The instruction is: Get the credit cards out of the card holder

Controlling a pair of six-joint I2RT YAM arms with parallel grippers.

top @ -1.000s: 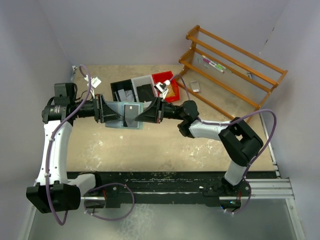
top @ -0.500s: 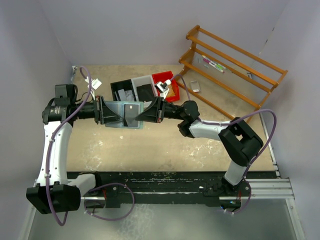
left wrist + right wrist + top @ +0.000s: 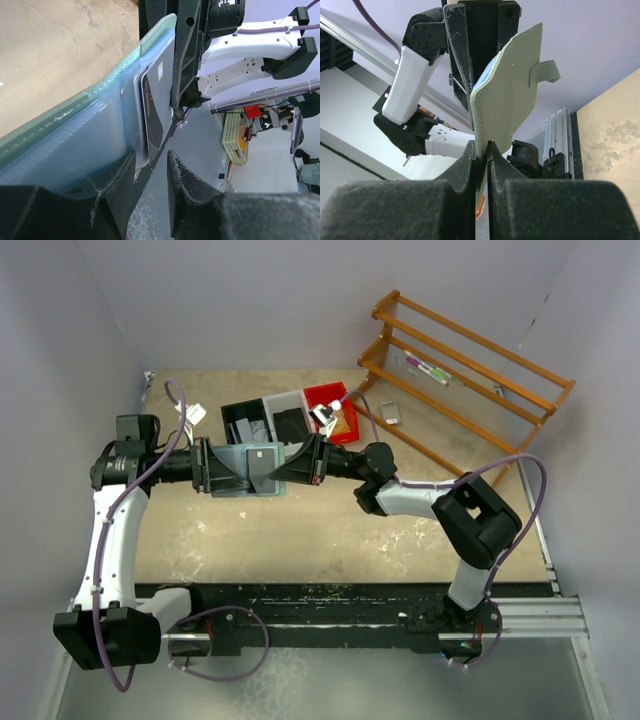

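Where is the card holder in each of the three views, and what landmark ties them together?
Top external: card holder left of centre, opened flat.
Left wrist: card holder fills the left half, green edge slanting up to top centre.
Right wrist: card holder upright at centre, green cover facing us, pinched by the right gripper.
Shared landmark: the tan table, in all three.
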